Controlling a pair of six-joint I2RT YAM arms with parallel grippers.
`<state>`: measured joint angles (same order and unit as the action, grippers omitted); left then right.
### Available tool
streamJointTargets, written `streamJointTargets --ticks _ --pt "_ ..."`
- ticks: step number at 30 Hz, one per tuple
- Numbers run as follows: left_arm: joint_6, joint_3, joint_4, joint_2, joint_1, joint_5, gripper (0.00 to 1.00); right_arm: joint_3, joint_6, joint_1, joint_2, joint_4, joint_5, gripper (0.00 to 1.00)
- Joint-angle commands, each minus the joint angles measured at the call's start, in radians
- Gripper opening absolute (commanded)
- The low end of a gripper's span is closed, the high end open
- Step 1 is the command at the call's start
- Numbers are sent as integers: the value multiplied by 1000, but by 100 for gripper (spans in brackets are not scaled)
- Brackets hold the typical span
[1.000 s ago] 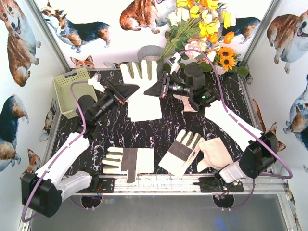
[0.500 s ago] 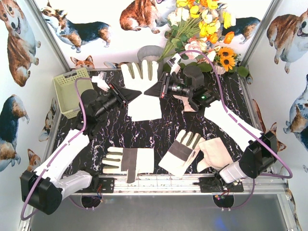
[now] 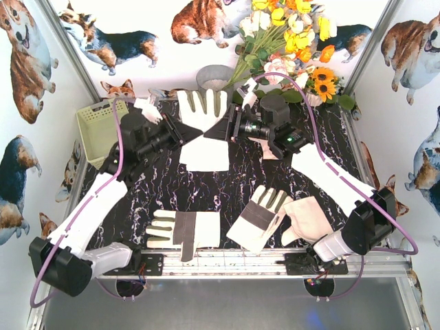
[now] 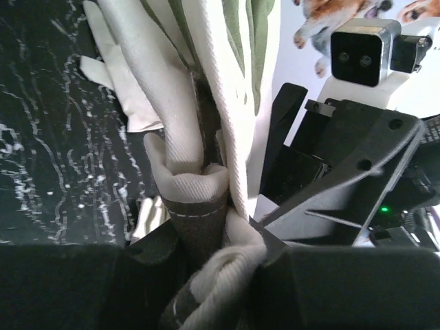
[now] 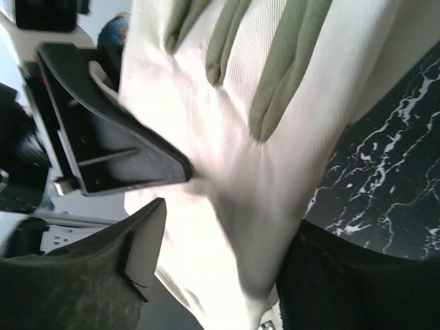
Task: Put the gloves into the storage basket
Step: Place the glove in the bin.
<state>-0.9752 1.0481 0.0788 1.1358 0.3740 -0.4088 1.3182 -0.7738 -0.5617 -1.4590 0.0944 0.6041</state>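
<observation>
Since a second ago my left arm [image 3: 96, 206] has swung up-frame, shifting the glove [image 3: 204, 130] at upper centre. Left jaws clamp its bunched fabric; right jaws straddle it, and I cannot tell their grip. The storage basket [image 3: 93, 127] sits upper left. Opposed pulling could yank the glove free.

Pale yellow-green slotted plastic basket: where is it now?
In the top external view, the pale yellow-green plastic basket sits at the far-left corner of the black marble table, just left of the left arm.
</observation>
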Motion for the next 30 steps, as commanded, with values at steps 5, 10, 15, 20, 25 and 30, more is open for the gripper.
streamJointTargets --ticks 5,10,15,20,25,30 --pt "284 188 358 115 -140 -53 0 -23 124 -4 90 87 -117 78" --pt "499 341 569 257 -300 -69 0 -59 180 -4 152 180 -190 80" --pt "623 479 643 389 -471 -72 0 -106 203 -4 202 227 -259 80" --pt "660 596 613 520 -609 -53 0 -132 175 -3 233 233 -319 80" --pt "626 677 528 641 -698 -44 0 -115 161 -1 219 260 -324 80" --pt "644 754 530 737 -749 15 0 -79 166 0 194 304 -328 80"
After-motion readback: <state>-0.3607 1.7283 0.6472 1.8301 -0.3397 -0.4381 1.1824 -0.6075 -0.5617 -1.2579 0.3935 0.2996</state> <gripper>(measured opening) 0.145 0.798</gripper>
